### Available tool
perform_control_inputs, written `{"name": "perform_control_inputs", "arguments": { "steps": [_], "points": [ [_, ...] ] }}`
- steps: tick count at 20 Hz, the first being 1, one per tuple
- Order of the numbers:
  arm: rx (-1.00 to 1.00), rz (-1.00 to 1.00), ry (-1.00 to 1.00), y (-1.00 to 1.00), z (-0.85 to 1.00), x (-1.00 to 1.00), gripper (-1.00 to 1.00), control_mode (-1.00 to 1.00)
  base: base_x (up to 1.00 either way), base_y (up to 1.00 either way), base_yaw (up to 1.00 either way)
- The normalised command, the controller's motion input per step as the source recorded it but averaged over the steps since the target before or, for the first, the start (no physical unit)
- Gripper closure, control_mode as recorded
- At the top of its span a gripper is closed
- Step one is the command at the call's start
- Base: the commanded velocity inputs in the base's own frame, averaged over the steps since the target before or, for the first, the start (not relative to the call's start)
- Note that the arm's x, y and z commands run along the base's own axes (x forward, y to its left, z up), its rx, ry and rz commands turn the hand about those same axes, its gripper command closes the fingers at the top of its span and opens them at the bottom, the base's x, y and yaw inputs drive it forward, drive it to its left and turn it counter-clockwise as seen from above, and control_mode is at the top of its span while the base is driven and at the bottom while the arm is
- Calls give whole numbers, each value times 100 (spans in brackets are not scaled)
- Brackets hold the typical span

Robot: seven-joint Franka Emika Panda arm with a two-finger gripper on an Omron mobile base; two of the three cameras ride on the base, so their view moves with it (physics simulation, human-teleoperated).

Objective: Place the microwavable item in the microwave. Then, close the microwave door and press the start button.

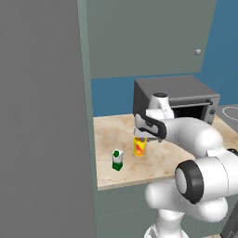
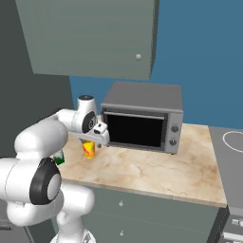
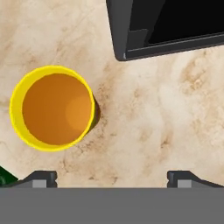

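Observation:
The microwavable item, a small yellow cup (image 1: pixel 139 147) with a red-orange mark, stands upright on the marble counter (image 1: pixel 162 162) in front of a grey microwave. My gripper (image 1: pixel 140 135) hangs just above it, pointing down, open and empty. Seen from the right, the cup (image 2: pixel 88 149) sits under the gripper (image 2: pixel 90 139). Looking down along the hand, the cup's open mouth (image 3: pixel 52 108) lies to the left, above the left fingertip (image 3: pixel 41 177), off the middle of the gripper (image 3: pixel 113 178). The microwave and its door are in view.
A green-and-white carton (image 1: pixel 117 159) stands left of the cup, nearer the counter's front edge. The grey microwave sits behind, its corner (image 3: pixel 166 26) close to the hand. A tall grey cabinet wall (image 1: pixel 46 116) bounds the left; a stovetop (image 2: pixel 232 142) lies right.

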Motion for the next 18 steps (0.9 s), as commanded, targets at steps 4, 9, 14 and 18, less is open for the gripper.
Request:
{"name": "perform_control_inputs", "arguments": {
  "steps": [4, 9, 14, 18],
  "points": [
    [0, 0, 0, 0, -31, 30, -100, -100, 0, 0, 0],
    [0, -1, -2, 0, -2, 9, -100, -100, 0, 0, 0],
    [0, -3, -4, 0, 0, -2, -100, -100, 0, 0, 0],
    [0, 0, 0, 0, 1, 0, -100, -100, 0, 0, 0]
  ]
}}
